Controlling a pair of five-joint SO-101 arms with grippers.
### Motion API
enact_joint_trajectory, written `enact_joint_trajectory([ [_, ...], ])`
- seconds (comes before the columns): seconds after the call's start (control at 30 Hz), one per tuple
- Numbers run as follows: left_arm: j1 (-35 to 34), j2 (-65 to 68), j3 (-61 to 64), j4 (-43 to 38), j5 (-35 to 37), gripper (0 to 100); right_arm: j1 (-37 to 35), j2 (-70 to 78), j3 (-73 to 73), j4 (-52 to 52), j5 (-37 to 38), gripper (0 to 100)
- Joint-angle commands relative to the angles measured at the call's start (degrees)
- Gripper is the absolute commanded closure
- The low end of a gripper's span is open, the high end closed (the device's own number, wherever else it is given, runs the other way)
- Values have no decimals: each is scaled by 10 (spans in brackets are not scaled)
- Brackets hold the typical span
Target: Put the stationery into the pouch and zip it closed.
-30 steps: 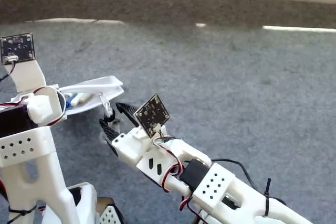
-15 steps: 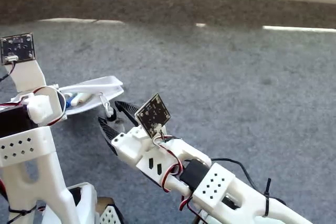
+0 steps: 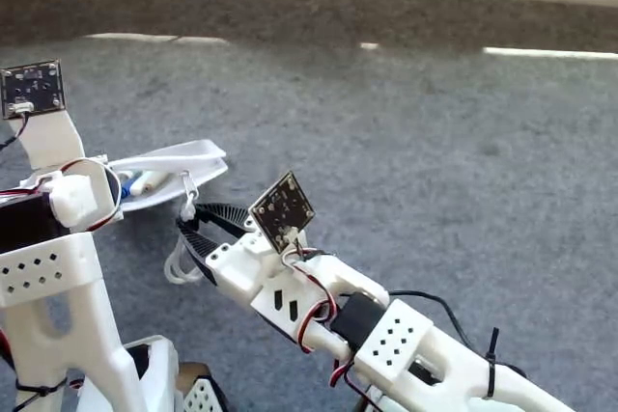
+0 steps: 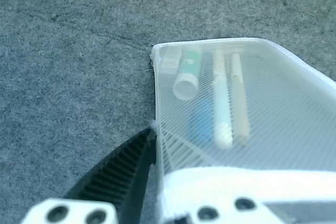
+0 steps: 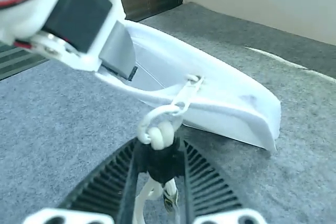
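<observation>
The translucent white pouch lies at the left of the grey felt, its mouth gaping open. Inside it are several pens and a green-capped tube. My left gripper is shut on one end of the pouch, with its black finger outside the mesh wall. At the zipper end of the pouch, my right gripper is shut on the white pull cord. The high view shows that gripper just in front of the pouch, with the cord's loop hanging below it.
Grey felt covers the table, bare to the right and back. The left arm's white body stands close to the pouch, and its motor housing looms over the mouth. A wall runs along the far edge.
The right gripper, open around the zipper pull a second ago, has shut on the pull cord and edged slightly left. The pouch and left arm have stayed put.
</observation>
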Motion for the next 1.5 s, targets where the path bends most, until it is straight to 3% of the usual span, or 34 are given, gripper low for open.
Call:
enact_joint_trajectory([
  [0.0, -7, 7, 0, -7, 1, 993, 20, -7, -19, -8, 0, 993],
  [0.1, -7, 7, 0, -8, 1, 993, 32, -29, -15, 10, 15, 994],
  [0.4, -4, 6, -8, -11, 0, 992, 33, -136, -15, 224, 101, 994],
  [0.63, 7, 4, -16, -7, -15, 877, -1, -142, -15, 333, 138, 994],
  [0.77, 29, -46, -15, -9, -12, 858, -11, -142, -16, 374, 158, 994],
  [1.07, 148, -217, -9, -18, -12, 853, -12, -238, -12, 438, 186, 994],
  [1.23, 211, -230, 16, -52, -11, 789, -42, -340, -11, 480, 186, 994],
  [1.47, 286, -230, 54, -114, -13, 783, -63, -376, -11, 489, 186, 994],
])
